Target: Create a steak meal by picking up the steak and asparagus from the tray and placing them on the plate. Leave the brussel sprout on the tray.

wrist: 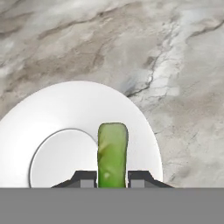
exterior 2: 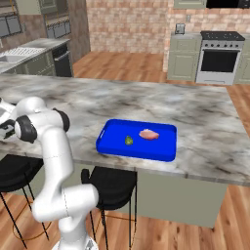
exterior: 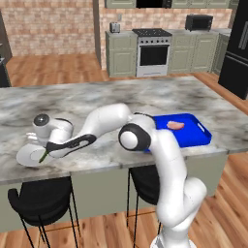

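I see the asparagus (wrist: 112, 154) pinched between the gripper (wrist: 112, 178) fingers, its lower end cut off, hanging over the plate (wrist: 65, 105) rim at 3 o'clock of the well. On the tray (exterior 2: 113, 145), the steak (exterior 2: 149, 134) sits at 2 o'clock of the brussel sprout (exterior 2: 129, 140). No writing is legible.

claw (exterior: 44, 156) holding asparagus (exterior: 43, 157) over plate (exterior: 28, 156)

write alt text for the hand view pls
The gripper holds a green asparagus stalk between its fingertips, over a round white plate. The plate sits on a grey marbled counter.
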Controlling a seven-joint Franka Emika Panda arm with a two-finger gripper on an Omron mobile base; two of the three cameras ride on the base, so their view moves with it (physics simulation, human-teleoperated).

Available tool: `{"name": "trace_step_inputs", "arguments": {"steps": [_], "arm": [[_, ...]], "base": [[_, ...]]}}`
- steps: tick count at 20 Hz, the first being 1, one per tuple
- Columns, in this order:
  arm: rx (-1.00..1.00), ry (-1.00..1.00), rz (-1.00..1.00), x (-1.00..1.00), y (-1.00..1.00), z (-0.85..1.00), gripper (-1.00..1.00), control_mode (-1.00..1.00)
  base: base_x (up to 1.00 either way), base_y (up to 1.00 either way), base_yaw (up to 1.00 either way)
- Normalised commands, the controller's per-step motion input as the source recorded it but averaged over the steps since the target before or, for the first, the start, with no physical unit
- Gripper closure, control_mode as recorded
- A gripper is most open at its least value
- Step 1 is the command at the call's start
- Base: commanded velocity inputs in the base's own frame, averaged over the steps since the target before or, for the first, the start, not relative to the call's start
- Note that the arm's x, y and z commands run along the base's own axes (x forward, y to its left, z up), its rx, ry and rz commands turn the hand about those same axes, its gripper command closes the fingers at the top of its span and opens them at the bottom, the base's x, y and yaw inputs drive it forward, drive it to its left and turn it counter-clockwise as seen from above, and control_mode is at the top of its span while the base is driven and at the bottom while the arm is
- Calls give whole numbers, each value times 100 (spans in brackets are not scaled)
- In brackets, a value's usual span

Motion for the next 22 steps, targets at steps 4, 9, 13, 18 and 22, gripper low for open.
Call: {"name": "trace_step_inputs", "arguments": {"steps": [4, 9, 13, 18, 22], "arm": [[0, 0, 0, 30, 31, -12, 100, -100], [0, 0, 0, 28, 30, -12, 100, -100], [0, 0, 0, 27, 24, -7, 100, -100], [0, 0, 0, 24, 21, 0, 100, -100], [0, 0, 0, 16, 20, 0, -100, -100]], "base": [[0, 0, 0], [0, 0, 0], [0, 0, 0], [0, 0, 0], [0, 0, 0]]}}
